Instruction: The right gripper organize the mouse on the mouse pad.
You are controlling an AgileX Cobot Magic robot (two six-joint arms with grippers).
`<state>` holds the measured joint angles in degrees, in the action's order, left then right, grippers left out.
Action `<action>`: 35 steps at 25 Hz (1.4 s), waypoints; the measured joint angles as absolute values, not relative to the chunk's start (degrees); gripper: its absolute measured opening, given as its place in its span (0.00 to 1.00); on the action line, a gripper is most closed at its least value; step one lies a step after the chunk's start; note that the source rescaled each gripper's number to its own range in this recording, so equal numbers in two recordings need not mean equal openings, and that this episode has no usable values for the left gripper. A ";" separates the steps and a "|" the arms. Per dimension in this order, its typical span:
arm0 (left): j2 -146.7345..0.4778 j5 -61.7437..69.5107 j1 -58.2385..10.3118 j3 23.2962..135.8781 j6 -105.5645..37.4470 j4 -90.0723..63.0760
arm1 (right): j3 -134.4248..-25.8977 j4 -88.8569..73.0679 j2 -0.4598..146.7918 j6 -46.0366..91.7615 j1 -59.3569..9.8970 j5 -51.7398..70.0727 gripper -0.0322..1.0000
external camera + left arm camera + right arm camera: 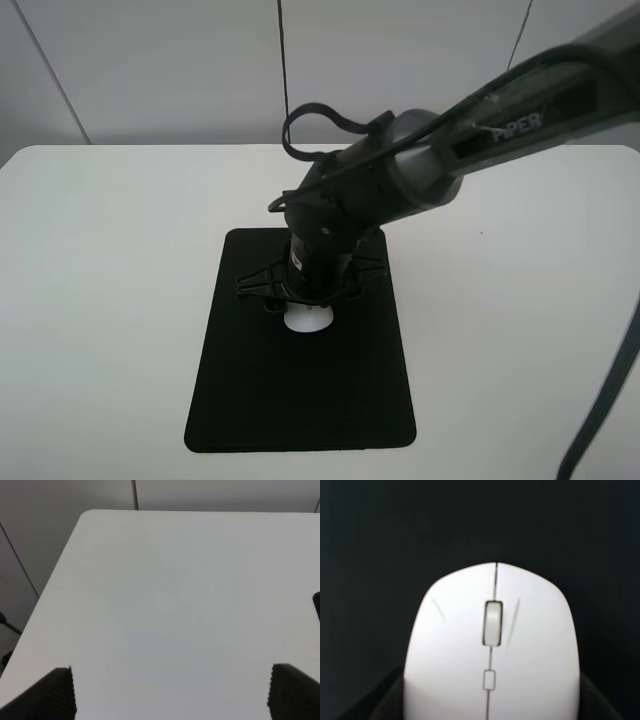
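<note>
Right wrist view has my tool [492,700] clamped on the mouse [492,630] over the pad [375,525], so I should set it flat and square, then release gently.

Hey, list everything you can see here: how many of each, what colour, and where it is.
mouse: one, white with a grey scroll wheel, lying on the mouse pad.
mouse pad: one, black, mid-table.
table: one, white, under everything.
wall panels: grey, behind the table.
right arm: one, dark grey, reaching in from the right.
cable: one, black, looping above the arm's wrist.
right gripper: one, black, over the mouse, fingers against its sides.
left gripper: one, black, open above the table.
</note>
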<state>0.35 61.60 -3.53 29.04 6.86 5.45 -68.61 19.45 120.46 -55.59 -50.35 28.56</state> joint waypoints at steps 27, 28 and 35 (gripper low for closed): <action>0.35 61.60 -3.53 29.04 6.86 5.45 | -68.61 18.44 119.79 -55.59 -50.35 30.97 0.83; 0.35 61.60 -3.53 29.04 6.86 5.45 | -68.61 18.59 118.98 -55.59 -50.35 30.95 0.83; 0.35 61.60 -3.53 29.04 6.86 5.45 | -68.61 19.15 111.76 -55.59 -50.35 30.29 0.83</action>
